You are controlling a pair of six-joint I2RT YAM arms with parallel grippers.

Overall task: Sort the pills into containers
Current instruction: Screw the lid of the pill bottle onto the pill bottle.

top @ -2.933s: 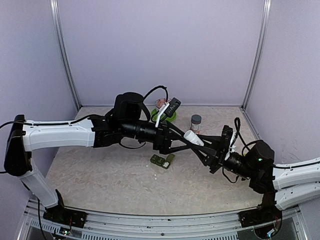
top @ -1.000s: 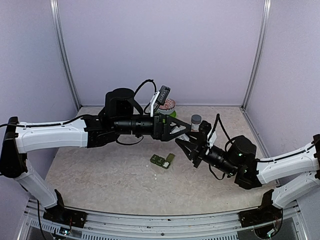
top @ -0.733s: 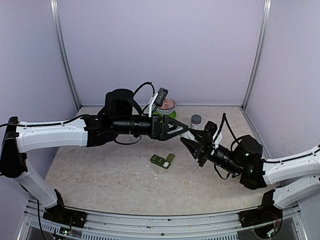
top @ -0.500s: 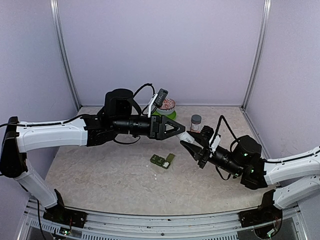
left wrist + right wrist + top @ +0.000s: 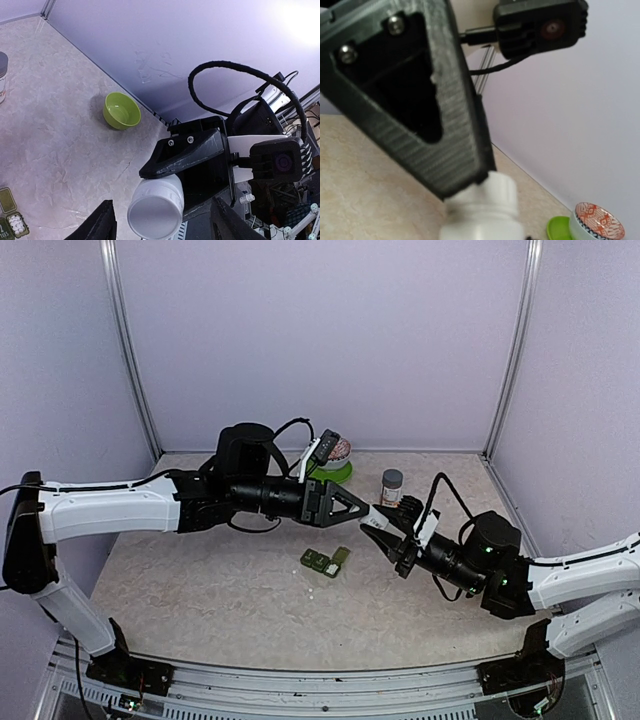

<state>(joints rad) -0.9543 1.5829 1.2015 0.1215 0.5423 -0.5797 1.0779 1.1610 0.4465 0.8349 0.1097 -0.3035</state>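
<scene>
right gripper [image 5: 388, 531] is clamped tight on a small white bottle [image 5: 156, 207], gripping its body w/ the cap end sticking out past the fingers; bottle is held up in the air, tilted, cap pointing toward the left arm; left gripper [image 5: 358, 507] meets it nose to nose over the middle of the table [image 5: 200, 580]; its jaws stand part open, one finger [image 5: 99, 225] on each side of the cap; the left wrist view shows a gap on both sides, so no grip there; in the right wrist view one left finger looms just above the cap, and whether it touches i cannot tell.

containers [image 5: 325, 561] lie flat on the table just below and a bit left of the two grippers, nothing holding them; dark green strip, at least one lid open; pills [image 5: 16, 224] show as small white pellets in one open cell at the strip's end; other cells too small to read.

grey-cap jar [image 5: 392, 485] stands upright behind the grippers, toward the back wall; patterned bowl [image 5: 335, 450] sits on a green plate [image 5: 335, 475] at the back, left of the jar, partly hidden by the left wrist; lime bowl [image 5: 121, 110] sits upright near the wall, well apart from the strip, seen only from the left wrist.
</scene>
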